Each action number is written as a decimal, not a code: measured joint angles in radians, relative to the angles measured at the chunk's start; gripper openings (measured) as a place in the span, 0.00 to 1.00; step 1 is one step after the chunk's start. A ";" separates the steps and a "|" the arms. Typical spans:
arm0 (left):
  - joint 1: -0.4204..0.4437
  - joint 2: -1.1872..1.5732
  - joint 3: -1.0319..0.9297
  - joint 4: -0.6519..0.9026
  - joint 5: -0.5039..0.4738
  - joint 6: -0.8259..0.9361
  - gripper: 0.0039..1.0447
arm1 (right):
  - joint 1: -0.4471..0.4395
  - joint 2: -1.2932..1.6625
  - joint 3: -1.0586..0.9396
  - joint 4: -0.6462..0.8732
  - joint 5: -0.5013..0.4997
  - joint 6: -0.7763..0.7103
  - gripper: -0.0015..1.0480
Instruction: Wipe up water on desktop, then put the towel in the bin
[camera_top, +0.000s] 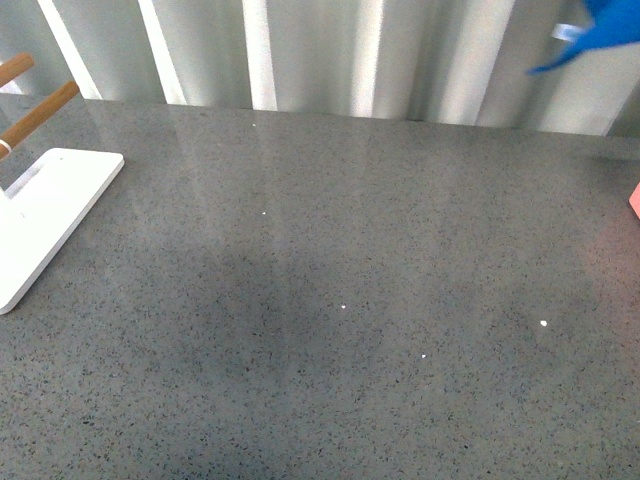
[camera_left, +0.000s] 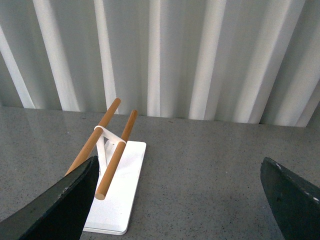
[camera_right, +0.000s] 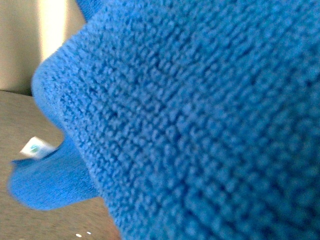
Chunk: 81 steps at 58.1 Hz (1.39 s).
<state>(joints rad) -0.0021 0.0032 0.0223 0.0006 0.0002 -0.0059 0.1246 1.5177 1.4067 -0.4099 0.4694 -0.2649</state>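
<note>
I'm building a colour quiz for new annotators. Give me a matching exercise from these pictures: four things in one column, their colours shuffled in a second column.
Things:
1. towel
2. desktop
3. rack base
4. rods

Colours:
a. light brown wood
b. bright blue
c. speckled grey
d. white

Pairs: 1-b, 2-c, 3-d, 4-a

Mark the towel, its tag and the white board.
towel (camera_right: 200, 125), right wrist view, middle of the fluffy face
white tag (camera_right: 35, 147), right wrist view, centre of the tag
white board (camera_left: 122, 195), left wrist view, flat base
</note>
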 joint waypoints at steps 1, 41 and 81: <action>0.000 0.000 0.000 0.000 0.000 0.000 0.94 | -0.004 -0.004 0.000 -0.011 0.011 0.003 0.03; 0.000 0.000 0.000 0.000 0.000 0.000 0.94 | -0.407 0.045 0.010 -0.470 -0.232 0.123 0.03; 0.000 0.000 0.000 0.000 0.000 0.000 0.94 | -0.476 0.173 0.039 -0.518 -0.311 0.365 0.03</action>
<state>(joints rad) -0.0021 0.0032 0.0223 0.0006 0.0002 -0.0059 -0.3511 1.6909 1.4456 -0.9276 0.1581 0.0998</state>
